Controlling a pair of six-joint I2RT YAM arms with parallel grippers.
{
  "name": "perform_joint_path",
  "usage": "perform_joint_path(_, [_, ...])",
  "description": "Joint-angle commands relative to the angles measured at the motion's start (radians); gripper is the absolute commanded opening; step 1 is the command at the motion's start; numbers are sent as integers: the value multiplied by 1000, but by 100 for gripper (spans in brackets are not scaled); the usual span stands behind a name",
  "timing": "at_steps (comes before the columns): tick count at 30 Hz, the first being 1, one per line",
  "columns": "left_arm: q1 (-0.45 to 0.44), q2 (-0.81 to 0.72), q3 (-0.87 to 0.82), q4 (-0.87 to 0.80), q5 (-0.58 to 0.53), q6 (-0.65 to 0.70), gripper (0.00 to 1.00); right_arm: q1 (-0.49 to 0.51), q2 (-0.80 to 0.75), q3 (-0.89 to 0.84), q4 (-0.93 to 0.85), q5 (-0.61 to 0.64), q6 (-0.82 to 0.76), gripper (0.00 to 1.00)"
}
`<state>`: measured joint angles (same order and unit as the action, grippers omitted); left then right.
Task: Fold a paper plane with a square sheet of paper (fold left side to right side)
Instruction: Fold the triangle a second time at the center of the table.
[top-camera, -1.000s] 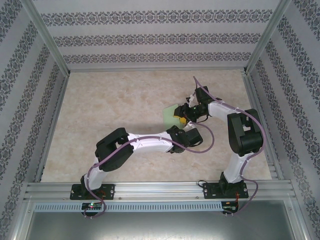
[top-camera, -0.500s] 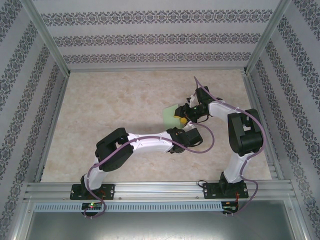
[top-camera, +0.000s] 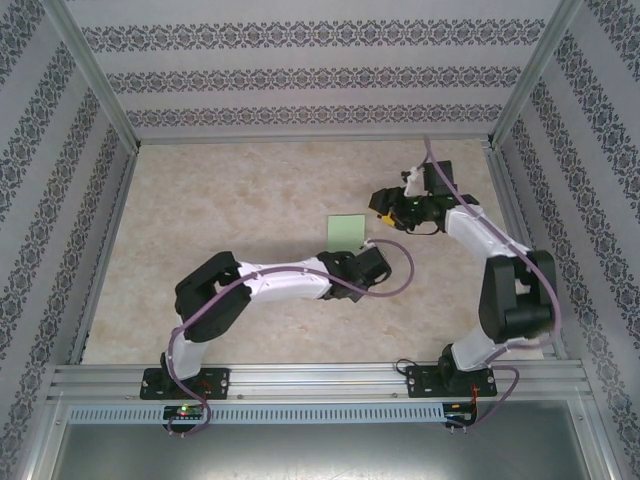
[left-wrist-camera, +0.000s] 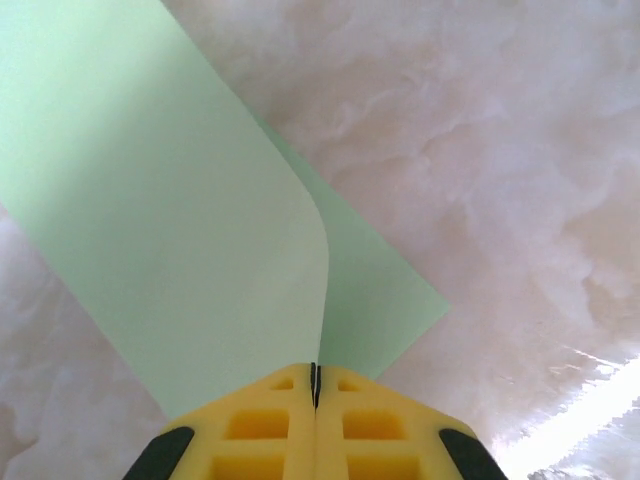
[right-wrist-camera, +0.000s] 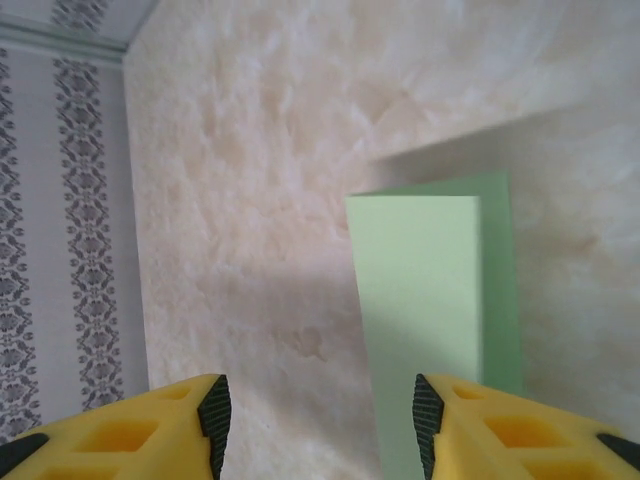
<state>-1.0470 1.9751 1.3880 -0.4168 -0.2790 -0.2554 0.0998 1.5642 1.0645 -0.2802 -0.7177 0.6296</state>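
**Top view.** You see the paper (top-camera: 346, 229) lying on the table (top-camera: 220, 200) as a small light green rectangle. The left gripper (top-camera: 365, 249) meets the paper at its near right corner, and its arm reaches in from the near left of the paper. The right gripper (top-camera: 384, 206) stands to the right of the paper and apart from it, with its yellow tips turned toward the paper.

**Left wrist view.** The left gripper (left-wrist-camera: 315, 385) is clenched. Its two yellow fingers (left-wrist-camera: 260, 430) press together, with only a thin dark seam between them. The paper (left-wrist-camera: 170, 220) is folded into two layers. The upper layer bows up off the table (left-wrist-camera: 480, 150), and its edge runs into the seam, so you are grasping the paper there. The lower layer lies flat and pokes out to the right of the upper one as a pointed corner.

**Right wrist view.** The right gripper (right-wrist-camera: 320, 415) is released. Its fingers (right-wrist-camera: 215, 410) stand well apart, with mostly bare table (right-wrist-camera: 260, 180) between them. The paper (right-wrist-camera: 420, 300) lies just beyond the right-hand finger. Its upper layer is the narrower one, leaving a strip of the lower layer showing along its right side. A patterned wall (right-wrist-camera: 60, 200) rises well to the left of the paper.
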Motion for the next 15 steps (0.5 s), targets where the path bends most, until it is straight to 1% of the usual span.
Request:
perform_joint_path(1, [75,-81,-58,127,223,-76,7,-14,-62,-71,-17,52,-52,54])
perform_joint_path(4, [136,-114,-113,206,371,-127,8,-14,-119,-155,-11,68,-61,53])
perform_joint_path(6, [172,-130,-147,255,457,-154,10,-14,-149,-218,18,61,-52,50])
perform_joint_path(9, [225,-142,-197,332,584,-192,13,1,-179,-299,47,49,-50,39])
perform_joint_path(11, [258,-148,-226,376,644,-209,13,30,-184,-337,48,52,-48,31])
perform_joint_path(15, [299,-159,-253,389,699,-214,14,98,-170,-402,80,74,-23,16])
